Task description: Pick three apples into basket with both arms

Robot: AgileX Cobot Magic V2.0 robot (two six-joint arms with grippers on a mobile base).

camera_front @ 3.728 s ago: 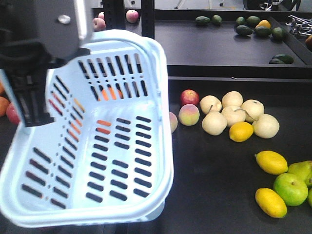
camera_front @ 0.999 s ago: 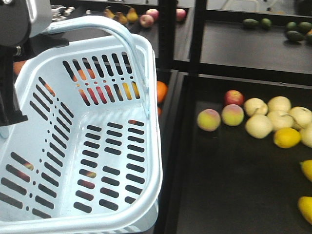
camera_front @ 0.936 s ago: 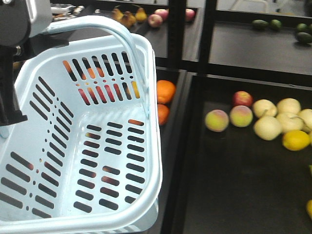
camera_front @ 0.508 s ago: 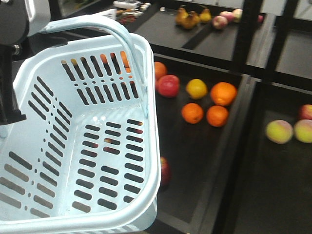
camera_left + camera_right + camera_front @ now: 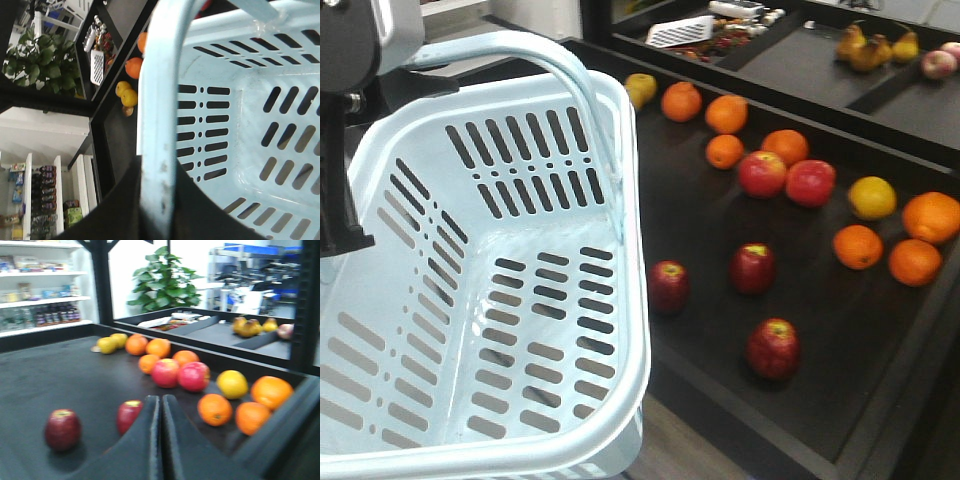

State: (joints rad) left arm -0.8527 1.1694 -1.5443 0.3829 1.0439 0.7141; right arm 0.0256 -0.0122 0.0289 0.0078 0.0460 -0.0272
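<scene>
The light blue basket fills the left of the front view, empty, hanging by its hoop handle. My left gripper is shut on that handle. Three dark red apples lie apart on the black shelf to the basket's right. The right wrist view shows two of them. There my right gripper is shut with nothing in it, just right of the nearer apple and short of it. The right gripper does not show in the front view.
Two lighter red apples sit behind the dark ones, among several oranges and a yellow fruit. The shelf has a raised black front rim and a back divider. A pillar and plant stand beyond.
The view has swung along the shelves: pears, lemons and peaches are gone, and oranges and the apples now lie right of the basket. The basket hangs from the left gripper as before.
</scene>
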